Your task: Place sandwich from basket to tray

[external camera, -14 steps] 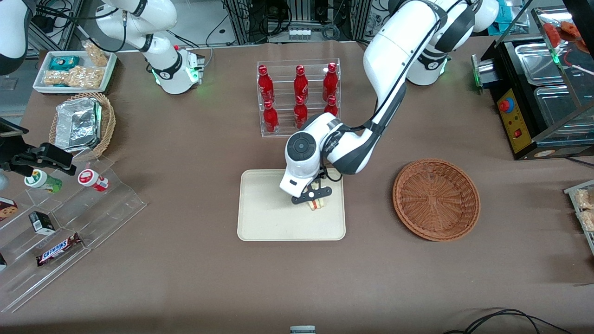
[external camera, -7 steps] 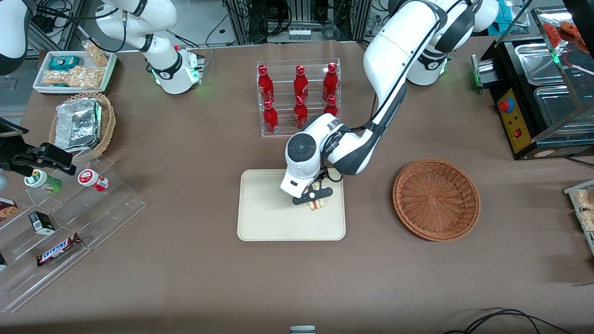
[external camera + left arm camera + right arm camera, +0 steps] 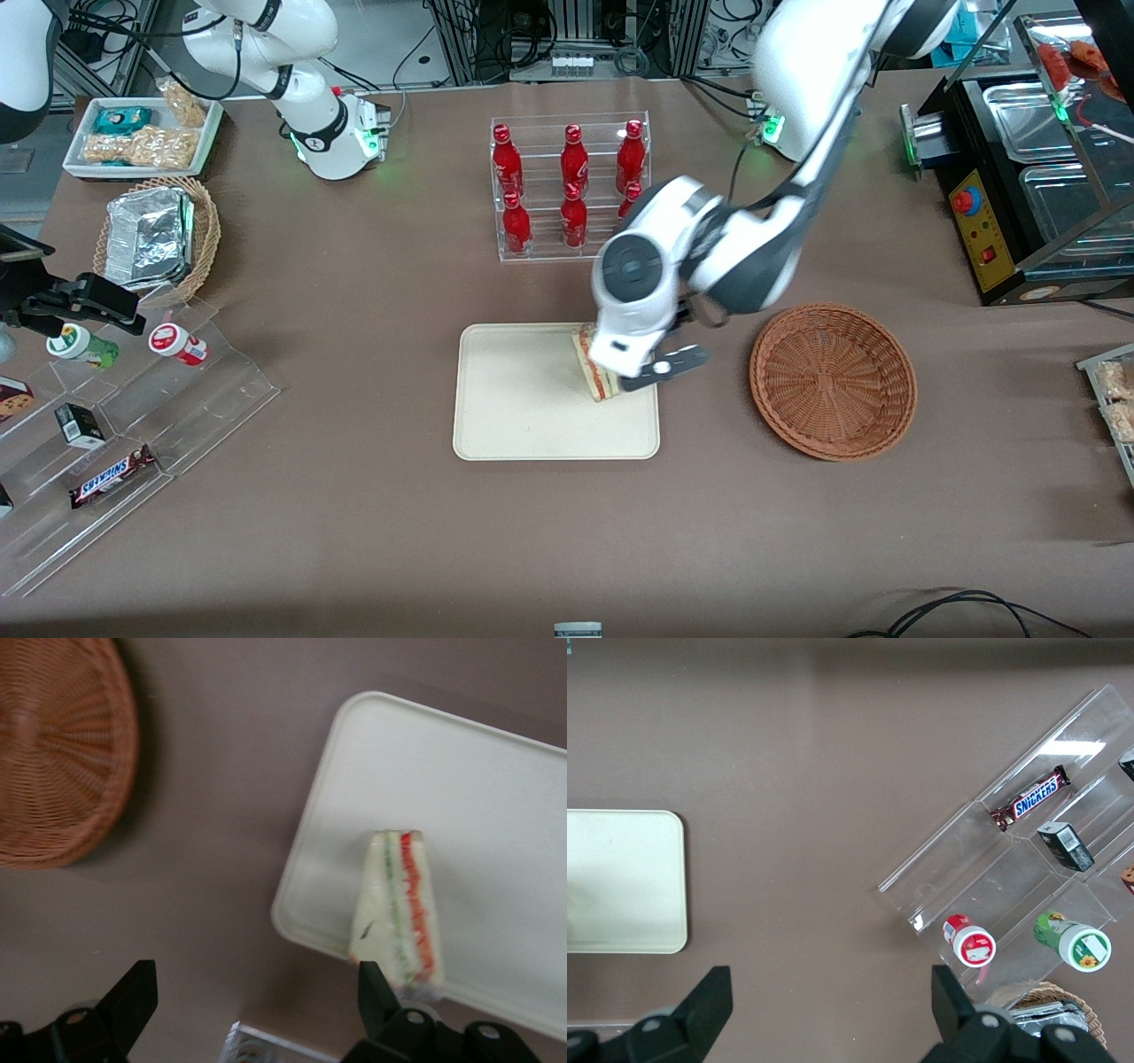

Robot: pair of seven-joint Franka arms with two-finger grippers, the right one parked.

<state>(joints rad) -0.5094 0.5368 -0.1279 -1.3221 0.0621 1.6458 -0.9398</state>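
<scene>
Item: sandwich [image 3: 592, 365]. We find it lying on the tray [image 3: 514, 416], at the edge toward the working arm's end of the table, its red and green filling edge showing in the wrist view [image 3: 400, 908]. Nothing grips it.

Item: gripper [image 3: 663, 368]. It hangs above the tray's edge nearest the basket [image 3: 833, 381], raised clear of the sandwich. Its fingers [image 3: 131, 1001] stand wide apart and hold nothing; the sandwich shows beside one fingertip, not between the two.

Item: basket. It sits on the table well apart from the tray, toward the working arm's end, with nothing in it that we can see [image 3: 58, 744].

Item: tray. Cream, flat, near the middle of the table, nearer the front camera than the bottle rack [image 3: 571, 186]. It bears only the sandwich.

Step in hand: we judge the placing done and the release made; the arm is at the retreat stage.

Next move: we expect it calls only for lifting away without brushing the wedge, which lies close to the rim and could be nudged off.
</scene>
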